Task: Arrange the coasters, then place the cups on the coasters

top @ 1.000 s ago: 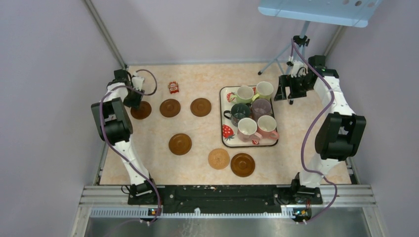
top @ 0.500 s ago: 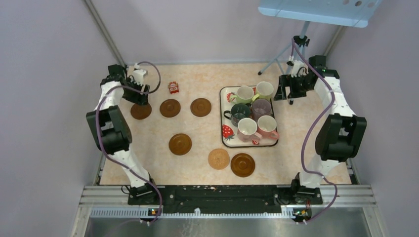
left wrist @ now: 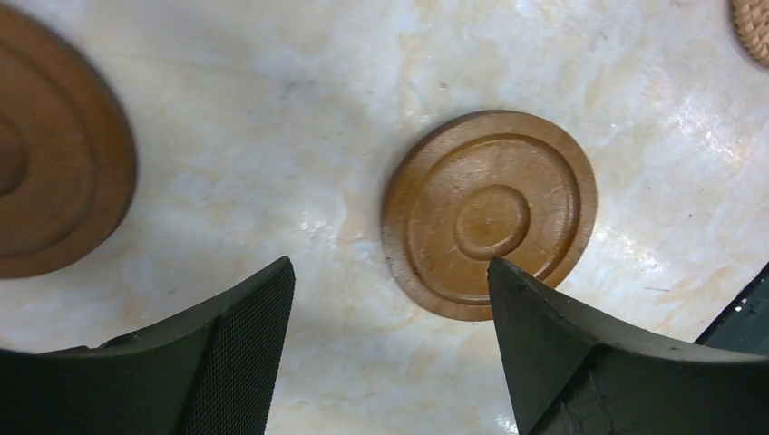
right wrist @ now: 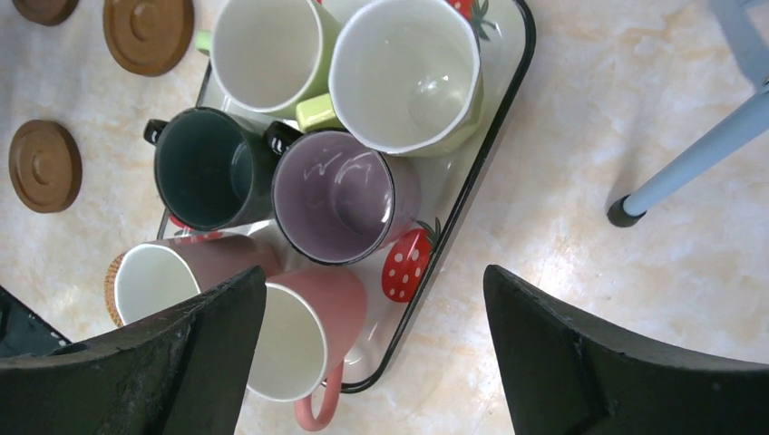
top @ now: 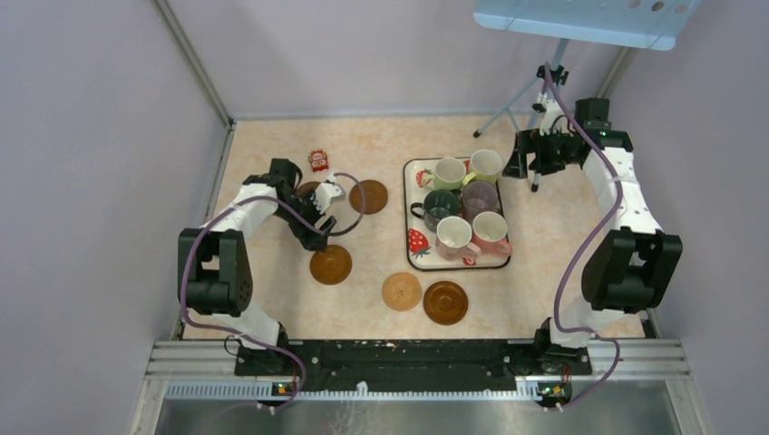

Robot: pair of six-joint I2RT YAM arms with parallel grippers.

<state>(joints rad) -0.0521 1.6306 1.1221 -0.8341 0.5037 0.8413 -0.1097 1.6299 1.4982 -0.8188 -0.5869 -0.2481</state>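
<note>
Left gripper, jaws spread and holding nothing, is hovering just beside a dark brown coaster in the overhead view. The right gripper, equally spread, is hanging near the strawberry tray carrying all six cups. Left wrist view: the coaster is lying flat on the table beyond the parted fingers. Right wrist view: the cups are crowding the tray.

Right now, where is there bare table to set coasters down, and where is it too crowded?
Bare: the strip between the tray and the right arm, running to the near edge; the far band behind the red packet. Crowded: the tray, packed with mugs, and the table nearer than it, where the tan coaster and a dark coaster lie close together.
</note>
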